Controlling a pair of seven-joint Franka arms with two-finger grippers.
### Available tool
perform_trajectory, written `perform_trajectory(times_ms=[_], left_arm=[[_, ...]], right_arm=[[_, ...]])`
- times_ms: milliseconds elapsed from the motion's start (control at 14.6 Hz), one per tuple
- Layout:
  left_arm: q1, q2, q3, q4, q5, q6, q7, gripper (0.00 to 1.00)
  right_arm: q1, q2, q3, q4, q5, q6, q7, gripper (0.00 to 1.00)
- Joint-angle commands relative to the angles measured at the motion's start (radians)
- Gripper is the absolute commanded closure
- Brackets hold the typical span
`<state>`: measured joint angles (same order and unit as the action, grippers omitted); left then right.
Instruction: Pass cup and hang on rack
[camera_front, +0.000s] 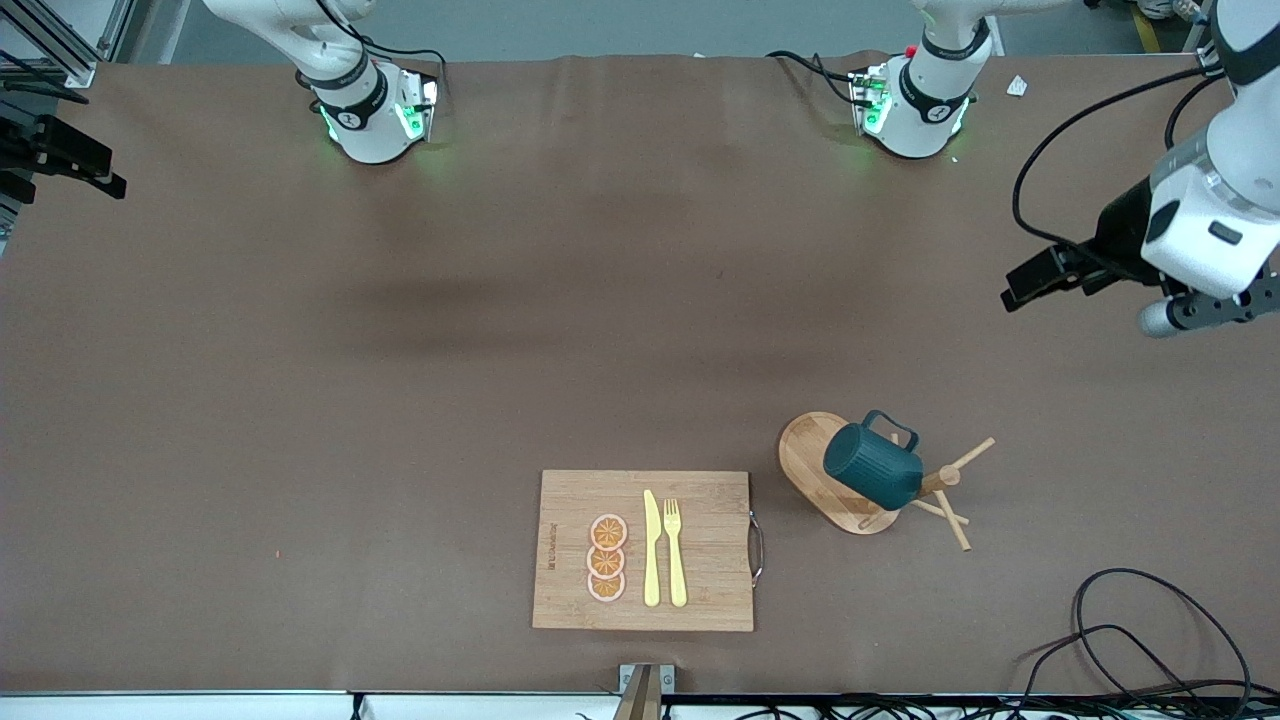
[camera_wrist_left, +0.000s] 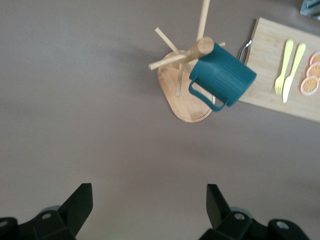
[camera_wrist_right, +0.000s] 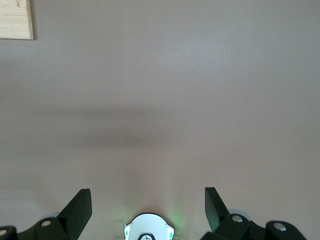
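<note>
The dark teal cup (camera_front: 872, 465) hangs tilted on the light wooden rack (camera_front: 805, 455), its loop handle over a peg and its body above the oval base. In the left wrist view the cup (camera_wrist_left: 225, 75) and the rack (camera_wrist_left: 185, 100) lie well ahead of my left gripper (camera_wrist_left: 148, 200), which is open and holds nothing. That gripper (camera_front: 1185, 312) is raised over the table's edge at the left arm's end, apart from the rack. My right gripper (camera_wrist_right: 148, 200) is open and empty, high over bare table by its own base (camera_wrist_right: 148, 230). The front view shows it at the far left edge.
A wooden cutting board (camera_front: 700, 550) with a metal handle lies beside the rack, toward the right arm's end. On it are a yellow knife (camera_front: 651, 550), a yellow fork (camera_front: 675, 555) and three orange slices (camera_front: 607, 558). Black cables (camera_front: 1150, 640) loop at the near corner by the left arm's end.
</note>
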<state>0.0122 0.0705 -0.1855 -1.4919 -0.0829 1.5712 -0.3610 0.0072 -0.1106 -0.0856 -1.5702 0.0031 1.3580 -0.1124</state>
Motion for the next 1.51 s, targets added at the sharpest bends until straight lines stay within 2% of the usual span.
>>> perform_trajectory(times_ms=[0,754,822,960,1165,1439], left_arm=[[0.009,-0.04,0.0,-0.001,0.023,-0.036,0.059,0.0],[-0.011,-0.058,0.04,0.047,0.071,-0.069,0.145,0.0],[-0.046,-0.063,0.067,0.041,0.074,-0.069,0.145,0.0],[-0.128,-0.067,0.167,0.039,0.077,-0.069,0.174,0.0],[-0.195,-0.078,0.244,0.036,0.087,-0.068,0.252,0.0],[-0.195,-0.078,0.256,0.036,0.091,-0.068,0.258,0.0]], right_arm=[[0.002,-0.026,0.0,-0.027,-0.011,0.006,-0.012,0.0],[0.002,-0.026,0.001,-0.025,-0.009,0.001,0.0,0.0],[0.002,-0.026,0.001,-0.025,-0.009,0.001,0.0,0.0],[0.002,-0.026,0.001,-0.025,-0.009,0.003,0.0,0.0],[0.004,-0.026,0.001,-0.025,-0.009,0.004,0.0,0.0],[0.004,-0.026,0.001,-0.025,-0.009,0.006,0.0,0.0]])
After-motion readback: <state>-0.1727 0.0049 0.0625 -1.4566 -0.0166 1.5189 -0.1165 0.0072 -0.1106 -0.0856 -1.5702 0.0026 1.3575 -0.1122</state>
